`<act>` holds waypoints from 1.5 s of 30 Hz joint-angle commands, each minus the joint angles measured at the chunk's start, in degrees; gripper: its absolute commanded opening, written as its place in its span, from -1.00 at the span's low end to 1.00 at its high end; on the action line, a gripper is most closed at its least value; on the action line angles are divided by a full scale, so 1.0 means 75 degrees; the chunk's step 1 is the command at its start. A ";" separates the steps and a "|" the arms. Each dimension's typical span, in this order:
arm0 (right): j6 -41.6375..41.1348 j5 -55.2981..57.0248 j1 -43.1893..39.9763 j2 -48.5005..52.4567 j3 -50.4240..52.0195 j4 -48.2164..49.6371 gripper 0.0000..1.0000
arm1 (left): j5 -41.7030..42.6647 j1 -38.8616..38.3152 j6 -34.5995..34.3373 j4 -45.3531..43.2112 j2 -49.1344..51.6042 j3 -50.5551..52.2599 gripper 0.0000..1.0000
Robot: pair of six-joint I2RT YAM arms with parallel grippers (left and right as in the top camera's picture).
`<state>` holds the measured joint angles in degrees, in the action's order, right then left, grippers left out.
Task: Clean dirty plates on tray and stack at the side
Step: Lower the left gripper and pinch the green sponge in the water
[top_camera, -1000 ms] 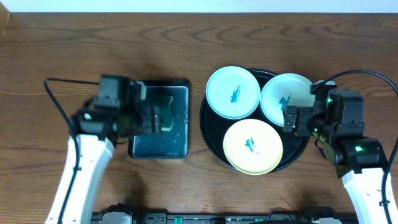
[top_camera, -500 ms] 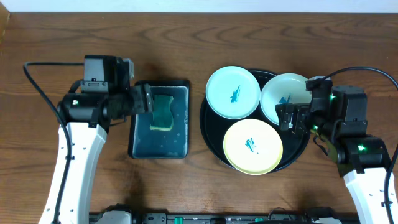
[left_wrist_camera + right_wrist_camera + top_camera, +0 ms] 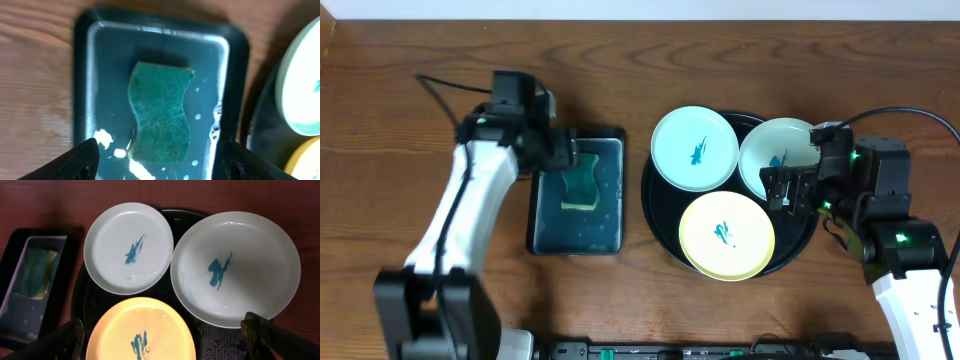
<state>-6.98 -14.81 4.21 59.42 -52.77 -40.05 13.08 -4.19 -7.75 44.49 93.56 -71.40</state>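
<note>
Wooden table [image 3: 620,60] overhead; bright specks [image 3: 197,116] by sponge [image 3: 161,111] only wrist-close; both jaws apart.

A dark brown wooden table [image 3: 620,70] with strong grain carries two things side by side, near each other but apart. Left of centre lies a small dark rectangular tray [image 3: 575,235] with rounded corners, its long sides running toward the near edge. To its right sits the large round glossy black tray [image 3: 660,212] with a raised rim.
</note>
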 commanded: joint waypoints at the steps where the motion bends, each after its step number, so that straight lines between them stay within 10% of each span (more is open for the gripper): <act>1: 0.0020 -0.0090 -0.0032 0.0015 -0.0149 0.0000 0.98 | -0.0090 -0.0140 -0.0070 -0.0017 0.0676 -0.0140 0.59; 45: -0.0099 -0.0096 -0.0032 0.0466 -0.0149 -0.0003 0.98 | -0.0868 -0.0691 -0.1072 -0.0723 0.1856 0.0466 0.14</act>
<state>-7.20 -15.03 4.21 62.85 -52.77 -40.05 7.29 -9.34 -14.92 39.27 107.20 -69.69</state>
